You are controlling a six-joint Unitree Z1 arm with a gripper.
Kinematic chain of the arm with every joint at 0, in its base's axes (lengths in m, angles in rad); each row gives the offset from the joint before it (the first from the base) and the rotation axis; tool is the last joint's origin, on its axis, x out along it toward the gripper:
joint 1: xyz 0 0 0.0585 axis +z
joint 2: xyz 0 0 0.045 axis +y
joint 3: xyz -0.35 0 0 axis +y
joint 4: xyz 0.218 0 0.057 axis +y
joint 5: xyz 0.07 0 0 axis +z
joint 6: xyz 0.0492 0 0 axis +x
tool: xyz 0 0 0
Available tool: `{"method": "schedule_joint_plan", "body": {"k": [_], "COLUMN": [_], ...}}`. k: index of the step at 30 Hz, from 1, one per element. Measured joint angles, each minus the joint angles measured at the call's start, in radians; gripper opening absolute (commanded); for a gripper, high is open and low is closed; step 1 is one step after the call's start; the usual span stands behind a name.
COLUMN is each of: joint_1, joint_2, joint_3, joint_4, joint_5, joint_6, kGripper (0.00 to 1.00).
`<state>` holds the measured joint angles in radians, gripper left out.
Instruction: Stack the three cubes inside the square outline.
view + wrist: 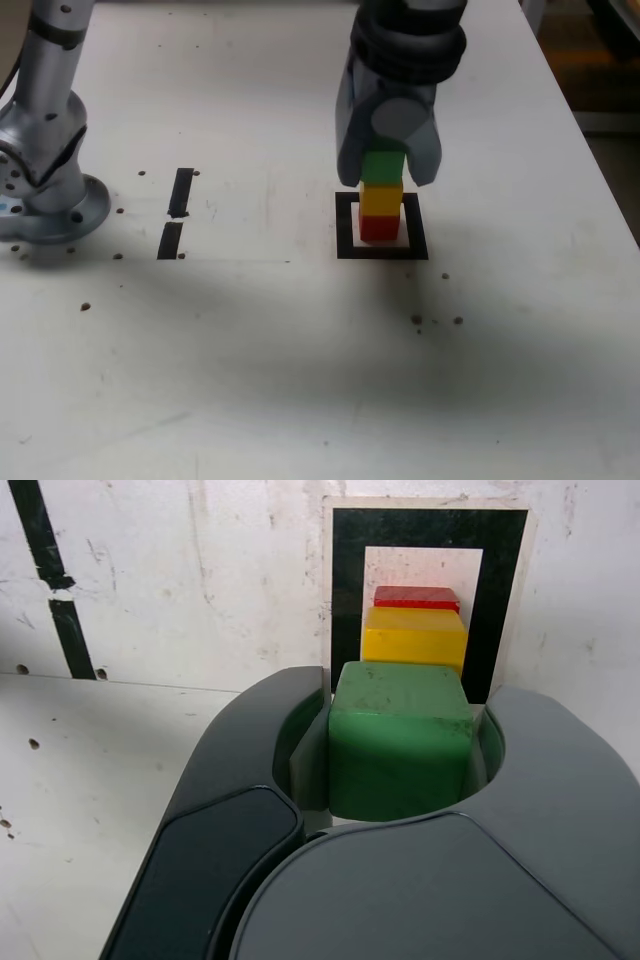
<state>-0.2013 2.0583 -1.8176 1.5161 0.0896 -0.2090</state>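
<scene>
The three cubes stand in one column inside the square outline (346, 225). The red cube (379, 229) is at the bottom on the white centre, the yellow cube (381, 198) is on it, and the green cube (382, 165) is on top. My gripper (386, 178) comes down from above and is shut on the green cube, one jaw on each side. In the wrist view the green cube (400, 735) sits between the jaws of the gripper (400, 755). Beyond it are the yellow cube (414, 637), the red cube (416, 597) and the black outline (346, 590).
Two short black tape strips (182, 192) (171, 240) lie toward the exterior view's left, near the arm's metal base (45, 190). Small dark specks (436, 320) dot the white table (300, 380). The table's edge (590, 150) runs along the exterior view's right.
</scene>
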Motion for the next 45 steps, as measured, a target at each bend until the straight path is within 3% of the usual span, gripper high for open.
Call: {"method": "schedule_joint_plan", "body": {"k": [23,31,39,45], "joint_1": [0.017,0.020,0.021,0.021], "joint_2": [0.003,0.004,0.004,0.004], "joint_3": [0.039,0.043,0.038,0.038], "joint_4": [-0.027,-0.029,-0.029,-0.029], "joint_5": [0.001,-0.010,0.000,-0.004], "joint_6": [0.000,0.004,0.008,0.008], "kGripper": [0.21,0.36,0.64,0.72]}}
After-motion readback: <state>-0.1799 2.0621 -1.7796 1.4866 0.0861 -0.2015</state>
